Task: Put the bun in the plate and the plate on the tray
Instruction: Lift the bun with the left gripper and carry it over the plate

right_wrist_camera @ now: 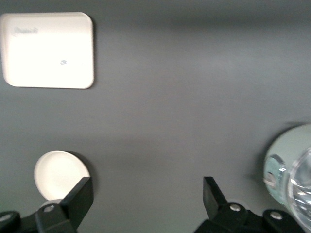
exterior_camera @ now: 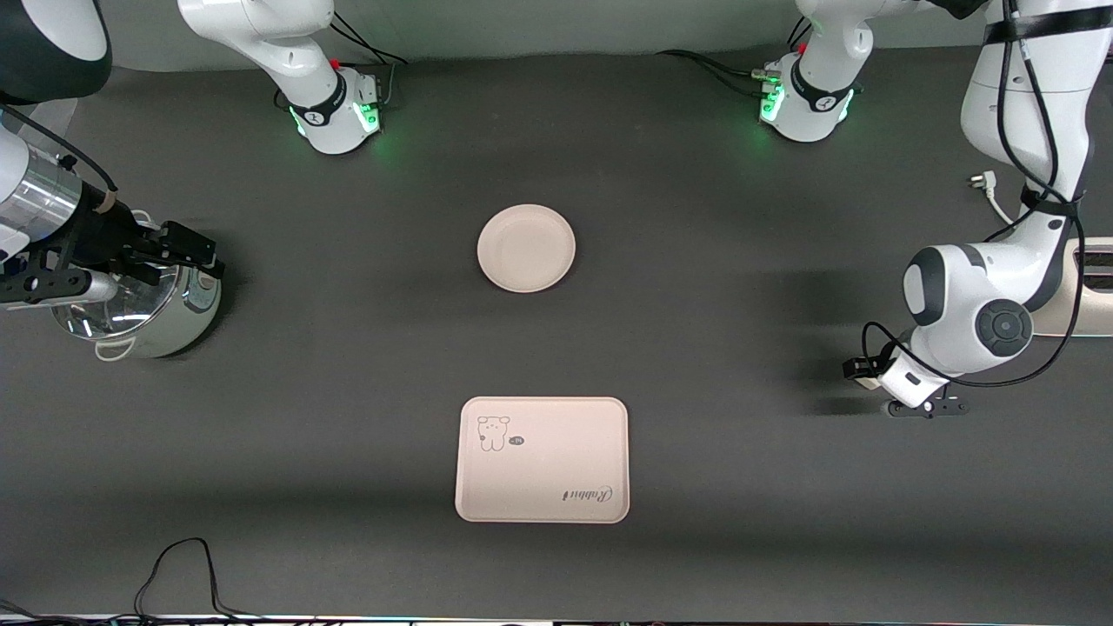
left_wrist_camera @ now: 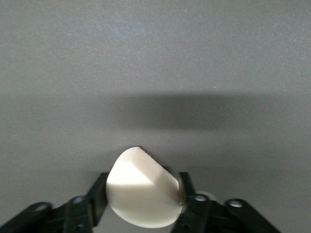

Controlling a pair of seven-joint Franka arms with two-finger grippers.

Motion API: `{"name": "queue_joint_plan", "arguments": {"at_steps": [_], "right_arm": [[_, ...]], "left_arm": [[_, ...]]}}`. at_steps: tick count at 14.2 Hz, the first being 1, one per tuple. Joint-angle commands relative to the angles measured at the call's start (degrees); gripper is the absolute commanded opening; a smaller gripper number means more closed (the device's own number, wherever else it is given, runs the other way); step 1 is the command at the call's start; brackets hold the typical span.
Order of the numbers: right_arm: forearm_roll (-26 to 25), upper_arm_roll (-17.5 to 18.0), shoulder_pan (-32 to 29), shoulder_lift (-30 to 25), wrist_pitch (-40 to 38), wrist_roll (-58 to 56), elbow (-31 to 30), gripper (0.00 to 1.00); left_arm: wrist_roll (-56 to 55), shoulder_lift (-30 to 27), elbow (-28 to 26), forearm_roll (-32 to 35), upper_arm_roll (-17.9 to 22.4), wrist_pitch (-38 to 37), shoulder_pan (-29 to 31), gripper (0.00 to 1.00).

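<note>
Dark grey counter (exterior_camera: 348, 348) stretches beneath two white Franka arms. Nearest the front camera lies the cream-pink rectangular tray (exterior_camera: 542, 460) with its bear drawing and "Rabbit" script, nothing on it. Farther off, midway toward the arm bases, sits the round cream-white plate (exterior_camera: 526, 248), bare and well apart from the tray. At the left arm's end, the left hand (left_wrist_camera: 141, 201) hangs over bare counter, its fingers (left_wrist_camera: 97, 194) clamped around the small off-white rounded bun (left_wrist_camera: 141, 196), flat side showing. At the right arm's end, the right hand (right_wrist_camera: 148, 199) waits, fingers spread wide, above a pale pot (exterior_camera: 143, 309) with a clear glass lid.
</note>
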Motion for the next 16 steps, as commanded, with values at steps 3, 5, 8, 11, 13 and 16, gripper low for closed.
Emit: {"name": "queue_joint_plan", "arguments": {"at_steps": [3,5,8,11,13,16], "right_arm": [[2.17,-0.71,-0.33,2.85,0.62,-0.42,4.21,1.00],[1.65,-0.89,-0.15,2.76,0.09,-0.51,3.51,1.00],[1.38,-0.80,0.64,2.23,-1.76,0.18,2.37,1.00],[-1.08,-0.54,0.64,2.14,-2.37,0.72,1.92,1.00],[-1.17,-0.72,0.55,2.05,-2.90,0.54,2.45,1.00],[-0.73,-0.54,0.46,4.42,-1.41,0.81,4.02,1.00]], "left_arm": [[0.14,-1.22,-0.06,-0.63,0.03,-0.95,-0.44,0.05],[-0.47,-5.50,0.55,-0.63,-0.41,-8.55,-1.40,0.06],[-6.33,-14.56,2.22,-0.81,-5.49,-22.19,-5.17,0.06],[-21.94,-17.49,4.59,-1.33,-14.44,-28.72,-9.48,0.07],[-35.04,-17.14,4.68,-3.00,-21.82,-27.25,-12.56,0.07],[-51.22,-13.72,5.12,-3.19,-27.22,-18.92,-20.62,0.09]]}}
